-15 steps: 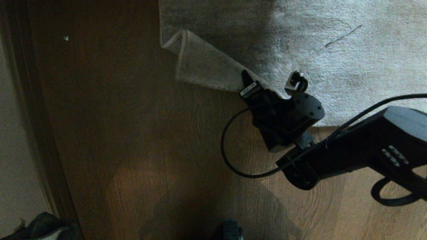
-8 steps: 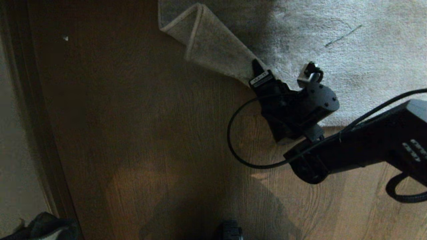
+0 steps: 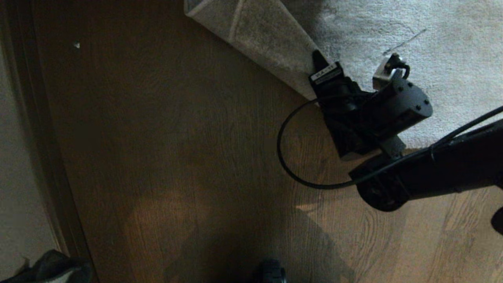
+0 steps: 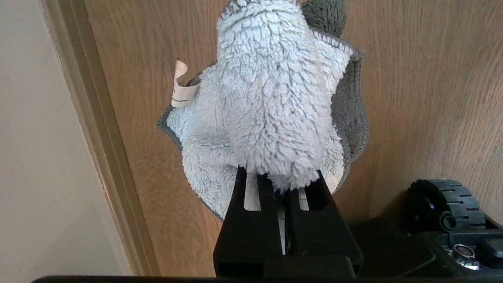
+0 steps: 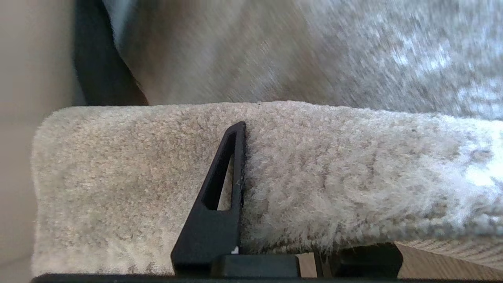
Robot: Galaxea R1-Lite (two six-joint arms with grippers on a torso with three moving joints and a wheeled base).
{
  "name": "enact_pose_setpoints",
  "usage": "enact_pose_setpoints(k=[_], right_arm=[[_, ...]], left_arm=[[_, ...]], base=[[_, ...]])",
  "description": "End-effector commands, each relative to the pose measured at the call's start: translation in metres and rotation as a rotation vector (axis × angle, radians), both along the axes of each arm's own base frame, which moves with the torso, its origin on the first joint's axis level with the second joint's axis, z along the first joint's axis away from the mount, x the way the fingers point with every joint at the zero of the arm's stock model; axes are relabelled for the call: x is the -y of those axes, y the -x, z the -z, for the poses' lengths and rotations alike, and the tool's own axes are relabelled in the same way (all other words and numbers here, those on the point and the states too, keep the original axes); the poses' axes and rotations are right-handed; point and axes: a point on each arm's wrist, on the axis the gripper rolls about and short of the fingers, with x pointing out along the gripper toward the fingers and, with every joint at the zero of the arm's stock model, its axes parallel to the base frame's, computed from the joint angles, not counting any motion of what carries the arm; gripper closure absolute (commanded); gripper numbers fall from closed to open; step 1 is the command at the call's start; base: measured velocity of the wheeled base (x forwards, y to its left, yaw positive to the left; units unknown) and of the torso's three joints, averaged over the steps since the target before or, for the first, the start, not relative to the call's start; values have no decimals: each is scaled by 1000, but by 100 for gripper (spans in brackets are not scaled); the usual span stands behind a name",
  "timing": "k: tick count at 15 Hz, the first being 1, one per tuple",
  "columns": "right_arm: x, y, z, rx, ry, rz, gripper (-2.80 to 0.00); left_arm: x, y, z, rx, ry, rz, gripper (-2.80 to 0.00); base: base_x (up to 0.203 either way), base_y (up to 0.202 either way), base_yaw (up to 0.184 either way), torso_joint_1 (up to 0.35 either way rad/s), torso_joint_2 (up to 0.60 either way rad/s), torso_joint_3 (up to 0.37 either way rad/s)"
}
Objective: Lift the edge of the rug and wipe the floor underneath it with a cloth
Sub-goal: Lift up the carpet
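Note:
The light grey rug [image 3: 432, 31] covers the far right of the brown wood floor [image 3: 177, 137]. Its near edge is raised and folded back as a flap [image 3: 271, 43]. My right gripper [image 3: 319, 59] is shut on that flap. In the right wrist view one black finger [image 5: 220, 188] presses into the plush fold [image 5: 353, 165], and the other finger is hidden under the pile. My left gripper [image 4: 279, 177] hangs above the floor [image 4: 412, 78] beside the baseboard. It is shut on the pale grey-blue cloth [image 4: 271, 90], which drapes past its fingers.
A dark baseboard [image 3: 39, 137] and a pale wall run along the left side. My base's wheel [image 4: 444, 200] sits close to the left gripper. A black cable [image 3: 290, 173] loops off the right wrist over the floor.
My right gripper has moved away and to the right with the rug edge, drawing the flap further back. More bare floor shows where the flap lay.

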Motion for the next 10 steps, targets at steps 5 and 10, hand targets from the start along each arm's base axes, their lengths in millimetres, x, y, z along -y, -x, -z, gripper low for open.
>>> enact_pose_setpoints(k=[5, 10], right_arm=[[-11, 40, -26, 85, -60, -98, 0], [-23, 60, -38, 143, -40, -215, 0]], left_arm=[[0, 0, 0, 0, 0, 1, 0], [0, 0, 0, 0, 0, 1, 0]], base=[[0, 0, 0, 0, 0, 0], [0, 0, 0, 0, 0, 0]])
